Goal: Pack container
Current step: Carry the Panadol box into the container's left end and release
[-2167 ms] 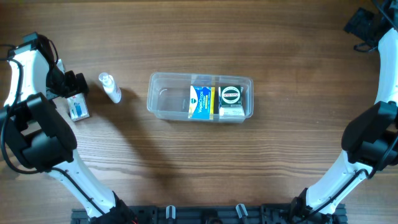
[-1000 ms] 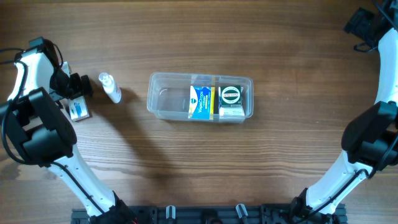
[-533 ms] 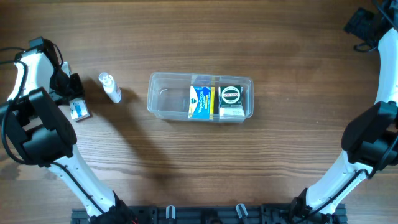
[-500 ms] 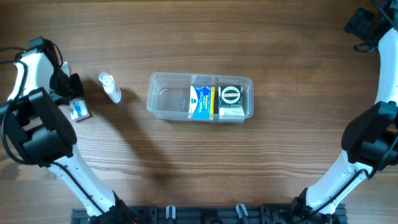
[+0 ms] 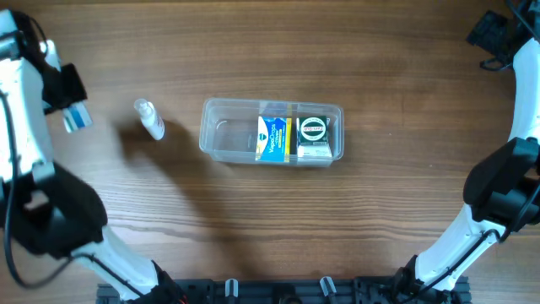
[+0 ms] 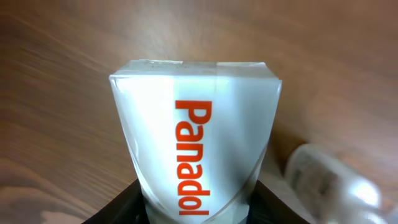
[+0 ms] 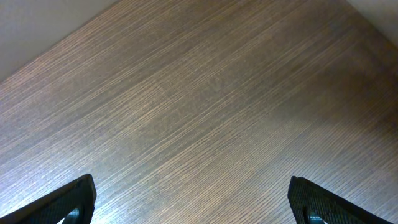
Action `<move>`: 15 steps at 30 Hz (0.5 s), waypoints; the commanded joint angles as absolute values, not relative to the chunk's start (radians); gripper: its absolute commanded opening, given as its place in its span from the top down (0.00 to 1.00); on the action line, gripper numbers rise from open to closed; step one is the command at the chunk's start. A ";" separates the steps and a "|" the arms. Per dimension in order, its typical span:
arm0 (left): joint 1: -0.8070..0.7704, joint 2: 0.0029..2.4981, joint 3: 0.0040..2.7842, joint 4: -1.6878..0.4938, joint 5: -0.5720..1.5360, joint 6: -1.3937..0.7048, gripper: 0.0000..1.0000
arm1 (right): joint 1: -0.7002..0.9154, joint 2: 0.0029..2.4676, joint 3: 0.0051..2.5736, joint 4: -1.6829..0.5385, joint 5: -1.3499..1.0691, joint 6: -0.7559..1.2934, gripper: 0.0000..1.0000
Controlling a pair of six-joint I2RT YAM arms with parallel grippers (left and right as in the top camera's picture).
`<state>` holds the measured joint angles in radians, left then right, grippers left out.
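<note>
Your left gripper (image 5: 72,103) now clamps the box (image 6: 196,143), lifted clear at upper left; the container (image 5: 221,143) is next, while your right gripper (image 7: 199,202) gapes empty.

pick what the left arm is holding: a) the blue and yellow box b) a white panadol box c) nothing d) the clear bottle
b: the left wrist view shows the white Panadol box gripped at its base between the left jaws, while the bottle lies on the table and the blue and yellow box sits in the container.
</note>
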<state>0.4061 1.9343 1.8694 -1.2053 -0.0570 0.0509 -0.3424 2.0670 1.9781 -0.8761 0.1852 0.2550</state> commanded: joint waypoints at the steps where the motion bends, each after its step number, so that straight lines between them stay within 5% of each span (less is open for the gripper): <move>1: 0.345 1.726 1.894 -1.209 0.041 -0.008 0.51 | -0.340 2.071 1.988 -0.875 0.202 0.239 0.00; 8: -0.062 1.453 1.894 -1.213 0.049 -0.177 0.51 | -0.340 2.071 1.988 -0.875 0.202 0.239 0.00; 15: -0.342 1.447 1.894 -1.199 0.049 -0.228 0.50 | -0.340 2.071 1.988 -0.875 0.202 0.238 0.00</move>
<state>-0.2893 1.4540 1.8835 -1.2110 0.0437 -0.1909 -0.3424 2.0670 1.9781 -0.8768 0.1852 0.2550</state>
